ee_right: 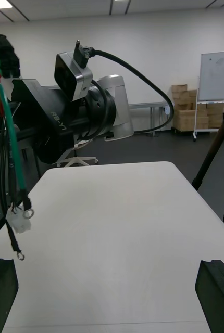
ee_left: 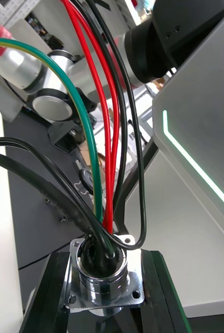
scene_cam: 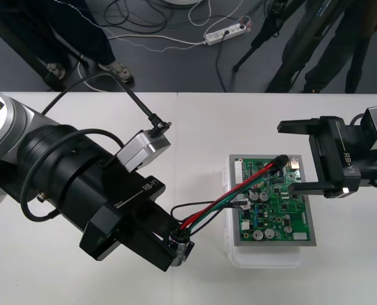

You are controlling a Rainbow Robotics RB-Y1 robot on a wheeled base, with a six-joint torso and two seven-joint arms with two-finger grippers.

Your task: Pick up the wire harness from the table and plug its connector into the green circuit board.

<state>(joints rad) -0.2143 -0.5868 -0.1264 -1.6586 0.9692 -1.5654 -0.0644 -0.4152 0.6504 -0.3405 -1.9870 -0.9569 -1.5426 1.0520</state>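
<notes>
Left tool clamps the harness socket near-left of the green board; right tool stands wide open, empty, at its far-right.

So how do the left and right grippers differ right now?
The left gripper is shut on the metal socket; the right gripper is open, gripping nothing. The left sits off the green board's near-left corner; the right's fingers stand lower than the black plug at its far edge. Each is at one end of the harness.
</notes>
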